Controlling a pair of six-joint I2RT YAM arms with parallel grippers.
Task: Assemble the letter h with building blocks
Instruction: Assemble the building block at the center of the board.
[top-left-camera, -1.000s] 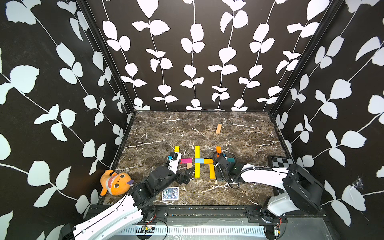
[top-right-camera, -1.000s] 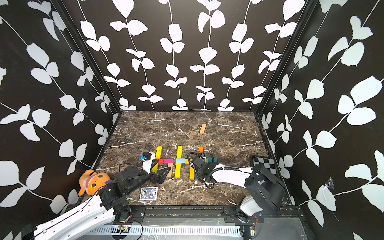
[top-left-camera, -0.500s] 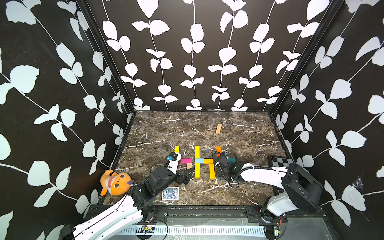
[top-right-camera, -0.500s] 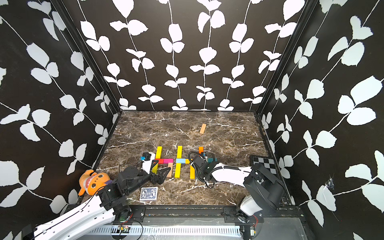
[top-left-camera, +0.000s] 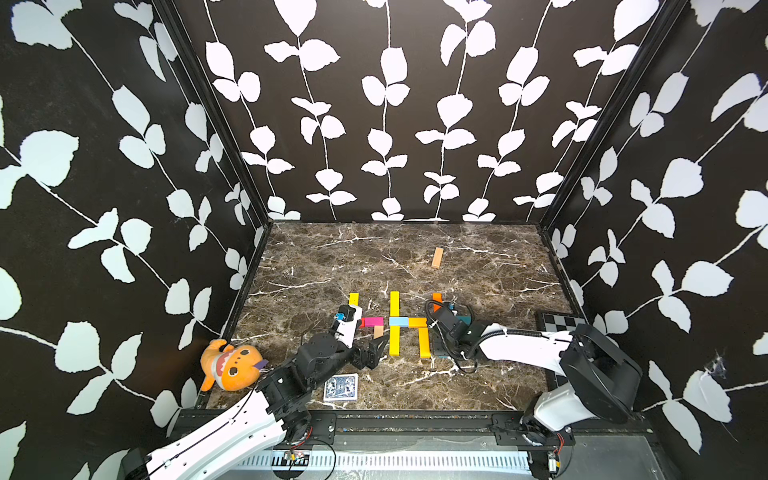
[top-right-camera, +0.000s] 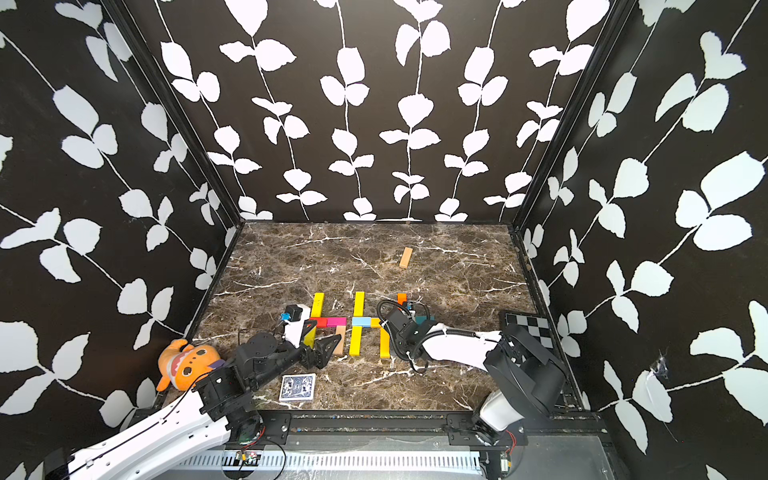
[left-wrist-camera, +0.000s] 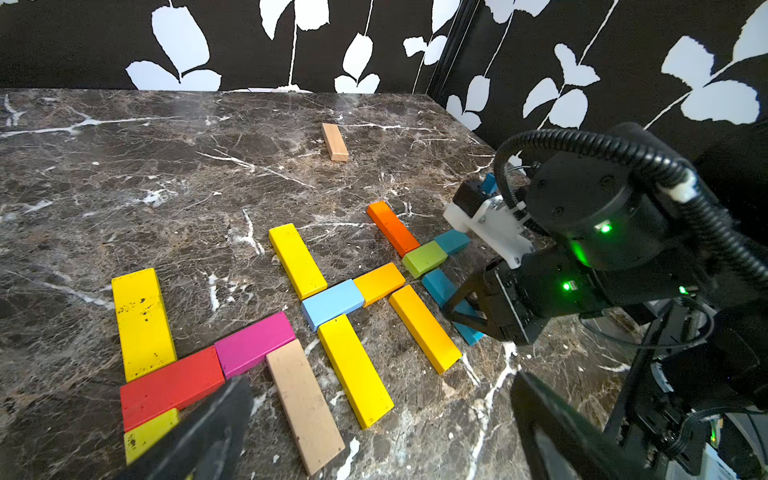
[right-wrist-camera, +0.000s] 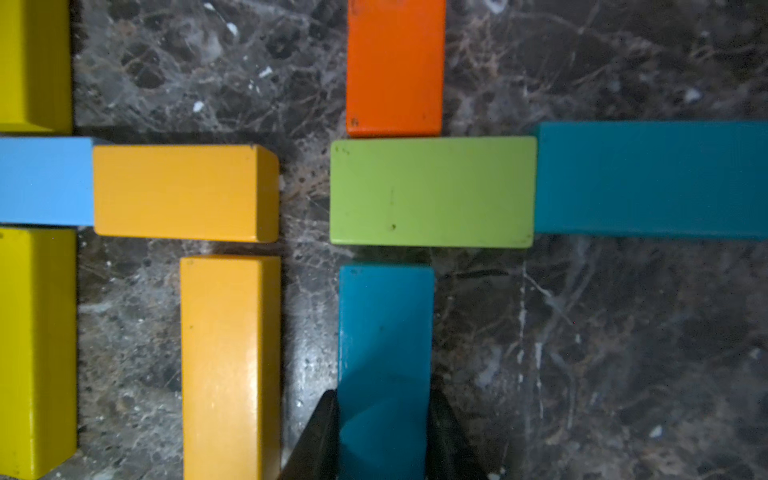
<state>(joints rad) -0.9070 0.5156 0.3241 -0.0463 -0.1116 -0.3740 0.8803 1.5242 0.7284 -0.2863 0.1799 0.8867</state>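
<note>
My right gripper (right-wrist-camera: 384, 436) is shut on a teal block (right-wrist-camera: 384, 332) that lies on the marble just below a green bar (right-wrist-camera: 432, 191). An orange bar (right-wrist-camera: 395, 66) stands above the green one and a second teal bar (right-wrist-camera: 648, 178) continues it sideways. Beside them lies a laid-out h with a yellow stem (top-left-camera: 394, 305), a light blue bar (top-left-camera: 398, 321) and orange-yellow bars (left-wrist-camera: 424, 328). Further left are yellow, red (left-wrist-camera: 172, 386), pink (left-wrist-camera: 253, 343) and tan (left-wrist-camera: 303, 403) bars. My left gripper (left-wrist-camera: 380, 386) is open and empty, hovering near the tan bar's end.
A loose tan block (top-left-camera: 437, 257) lies toward the back. A blue-patterned playing card (top-left-camera: 340, 387) sits near the front edge, an orange plush toy (top-left-camera: 230, 365) in the front left corner, and a checkerboard (top-left-camera: 561, 322) by the right wall.
</note>
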